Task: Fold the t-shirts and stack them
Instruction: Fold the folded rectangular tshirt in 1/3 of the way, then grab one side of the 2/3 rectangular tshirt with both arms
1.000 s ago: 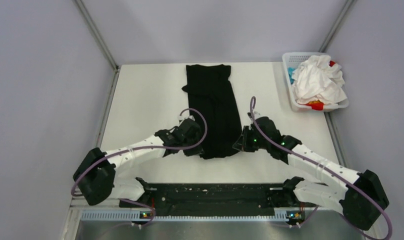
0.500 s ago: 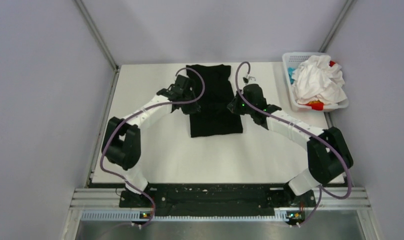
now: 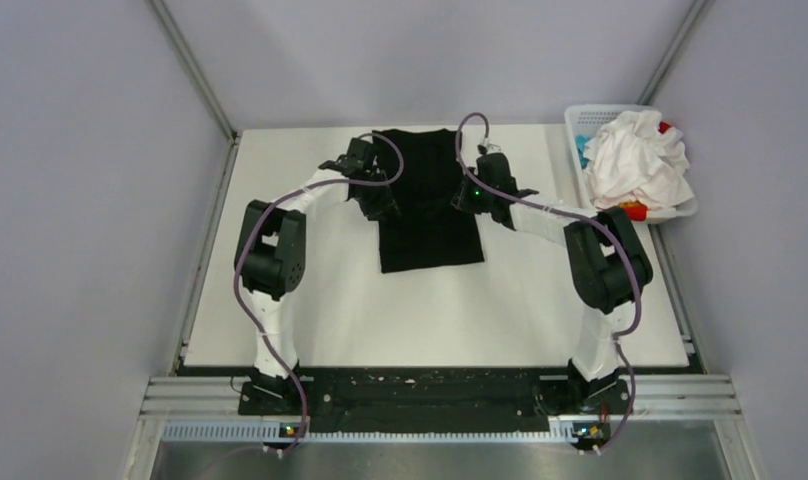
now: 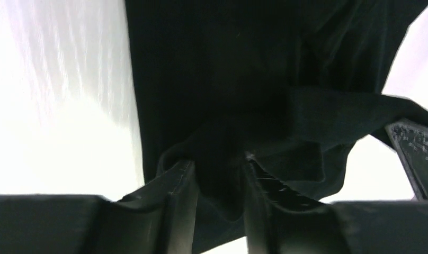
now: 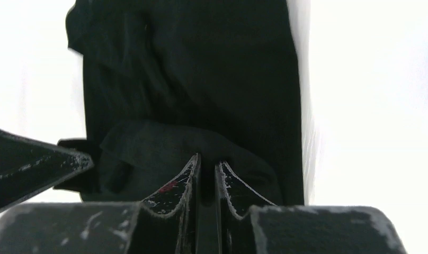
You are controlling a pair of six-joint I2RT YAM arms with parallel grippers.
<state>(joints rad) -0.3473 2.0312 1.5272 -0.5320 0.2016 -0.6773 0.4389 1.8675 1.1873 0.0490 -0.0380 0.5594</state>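
Observation:
The black t-shirt [image 3: 429, 215] lies on the white table at the back centre, its near end doubled back over its far part. My left gripper [image 3: 377, 201] is at the shirt's left edge, partly open and letting go of a bunch of black cloth [image 4: 222, 174]. My right gripper [image 3: 464, 199] is at the shirt's right edge, just starting to open on a thin fold of the same shirt [image 5: 207, 174]. Both are at the folded end just above the shirt's far half. White t-shirts [image 3: 635, 160] with bits of red and blue cloth are heaped in the basket.
A white lattice basket [image 3: 587, 195] stands at the table's back right corner. Grey walls close in the back and sides. Both arms stretch far out over the table [image 3: 330, 300].
Both grippers have carried the shirt's near end away from me toward the back, folding the shirt over itself. The arms are now stretched out much further.

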